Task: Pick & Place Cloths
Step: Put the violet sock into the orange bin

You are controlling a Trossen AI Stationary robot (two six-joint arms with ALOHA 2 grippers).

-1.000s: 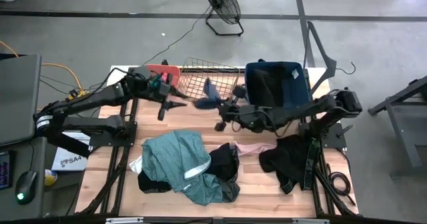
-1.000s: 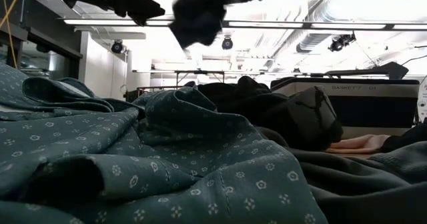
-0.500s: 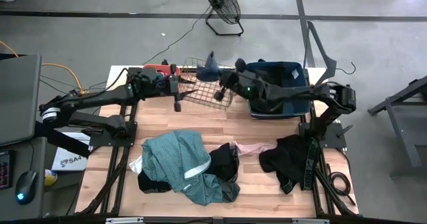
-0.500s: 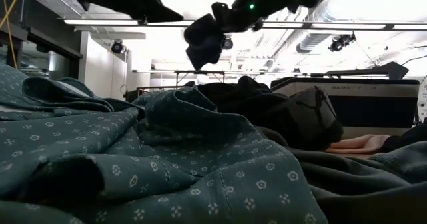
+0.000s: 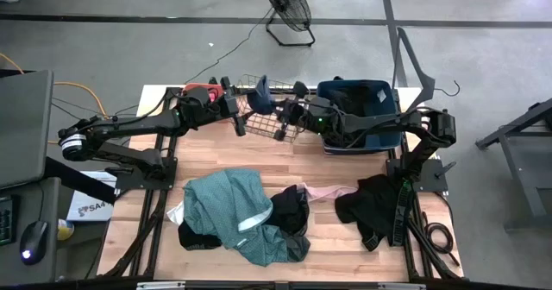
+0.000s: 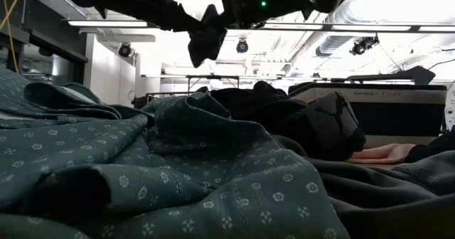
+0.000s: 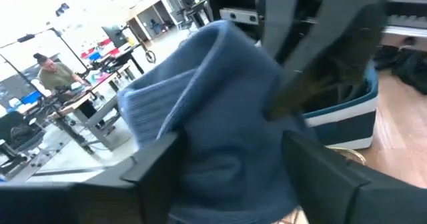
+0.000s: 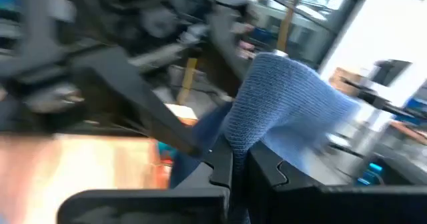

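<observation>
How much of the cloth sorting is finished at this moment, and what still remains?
Little looks done. In hand: the right pincer is shut on a blue knit cloth above the wire basket, with the left pincer open around it. Left on the table: the teal garment, black cloths and a pink piece.

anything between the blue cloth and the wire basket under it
Nothing visible. The blue cloth hangs over the wire basket, pinched by the right gripper, with the left gripper open around it. Only open air shows below.
</observation>
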